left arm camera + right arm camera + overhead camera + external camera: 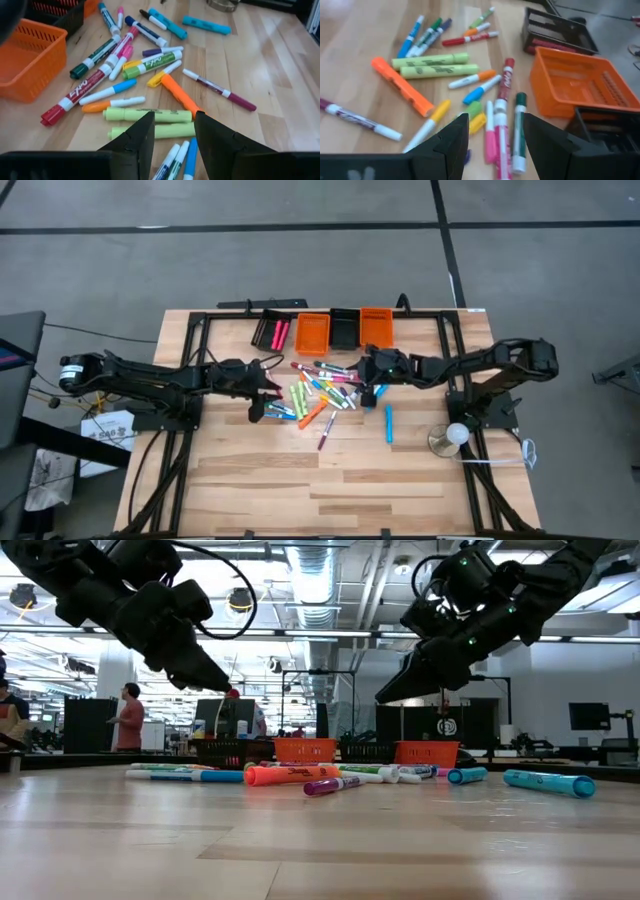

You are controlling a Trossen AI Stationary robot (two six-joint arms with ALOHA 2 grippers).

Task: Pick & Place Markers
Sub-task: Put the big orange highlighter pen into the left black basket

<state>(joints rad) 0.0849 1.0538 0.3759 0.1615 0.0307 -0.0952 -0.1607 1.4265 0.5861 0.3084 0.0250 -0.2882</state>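
Several markers (320, 392) in pink, blue, green, orange, yellow and red lie flat in a loose heap at the middle of the table. My left gripper (272, 384) hangs open above the heap's left side, slanting down. Its fingers (145, 137) stand over two yellow-green highlighters (148, 115) without touching them. My right gripper (362, 373) hangs open above the heap's right side, also slanting down, over pink, red and green markers (504, 125). In the low view both grippers (218, 678) (392, 692) are well clear of the tabletop.
Along the far edge stand a black bin (272, 330) holding pink markers, an orange bin (312, 330), a black bin (345, 328) and an orange bin (376, 327). A blue marker (389, 423) and a purple one (327, 432) lie apart. A round metal object (450, 438) stands at the right.
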